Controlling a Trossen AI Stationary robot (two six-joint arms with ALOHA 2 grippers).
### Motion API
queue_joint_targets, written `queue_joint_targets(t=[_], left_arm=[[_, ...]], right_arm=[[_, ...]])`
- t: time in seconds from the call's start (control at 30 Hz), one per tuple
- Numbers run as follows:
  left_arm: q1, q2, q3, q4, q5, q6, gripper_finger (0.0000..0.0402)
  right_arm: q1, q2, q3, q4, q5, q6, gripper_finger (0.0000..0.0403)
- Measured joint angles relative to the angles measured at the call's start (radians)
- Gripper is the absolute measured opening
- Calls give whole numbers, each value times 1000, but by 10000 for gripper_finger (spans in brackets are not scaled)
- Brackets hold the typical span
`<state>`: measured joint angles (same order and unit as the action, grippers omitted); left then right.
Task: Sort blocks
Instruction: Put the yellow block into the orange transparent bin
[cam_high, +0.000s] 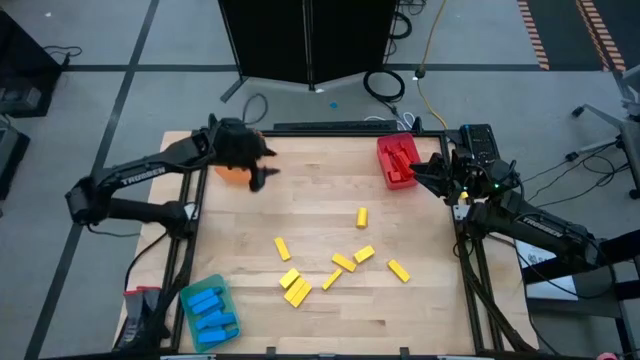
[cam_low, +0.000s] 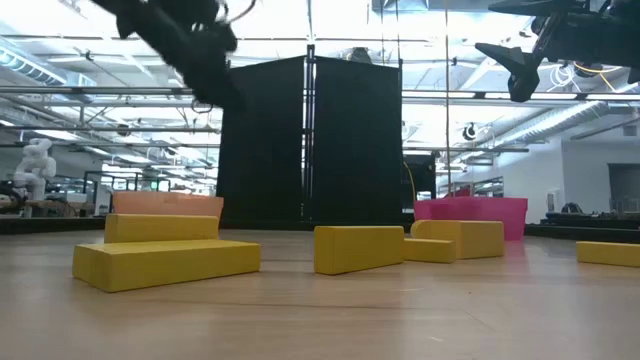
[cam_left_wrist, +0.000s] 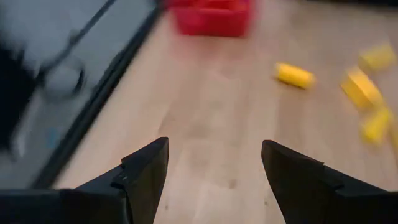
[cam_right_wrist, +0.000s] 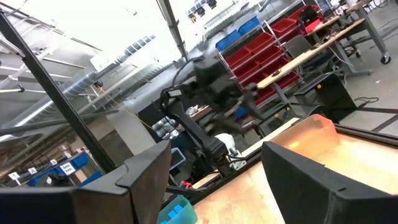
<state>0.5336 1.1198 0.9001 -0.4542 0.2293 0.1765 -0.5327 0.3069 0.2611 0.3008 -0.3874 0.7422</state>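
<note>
Yellow blocks (cam_high: 335, 270): about ten, loose on the table (cam_high: 300, 190) well clear of the orange tray (cam_high: 232, 172); red and blue ones already binned. Left gripper (cam_high: 262, 168): beside the orange tray, jaws wide, empty; right gripper (cam_high: 422, 170): far across from it, jaws wide, empty. Advice: pick the nearest single block, squarely across its narrow sides.

Overhead camera looks straight down on the pale wooden table (cam_high: 320, 215); table-level camera faces across it, both sharing scattered small yellow rectangular blocks (cam_high: 343, 262).
</note>
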Motion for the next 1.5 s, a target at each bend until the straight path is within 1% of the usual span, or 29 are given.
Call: queue_joint_targets(t=[0.07,0.17,0.33,0.43,0.53,0.67,0.73,0.8,0.9,1.0,1.2,1.5], left_arm=[[-73,0,8,-35,-1,125,265],[-167,15,-6,-91,-17,221,265],[-276,99,-35,-166,-30,237,265],[-330,169,-37,-200,-30,319,265],[-380,243,-38,-174,-42,416,265],[-458,334,-38,-162,-58,482,265],[-500,365,-36,-163,-86,512,265],[-543,391,-25,-158,-128,516,265],[-591,414,-9,-149,-144,518,265],[-628,429,-8,-113,-144,514,265],[-676,464,-8,-113,-136,511,265],[-675,537,-7,-20,-125,520,265]], right_arm=[[0,0,0,0,0,-1,249],[0,0,0,-15,0,-2,249],[0,2,0,-73,-1,5,249],[0,3,0,-101,-1,27,249],[0,3,0,-115,-2,49,249],[0,3,0,-113,-6,58,249],[0,3,0,-113,-7,58,249],[0,3,0,-113,-11,58,249],[0,3,0,-113,-29,58,249],[0,3,0,-113,-39,58,249],[0,3,0,-117,-51,58,249],[0,3,0,-119,-64,58,249]])
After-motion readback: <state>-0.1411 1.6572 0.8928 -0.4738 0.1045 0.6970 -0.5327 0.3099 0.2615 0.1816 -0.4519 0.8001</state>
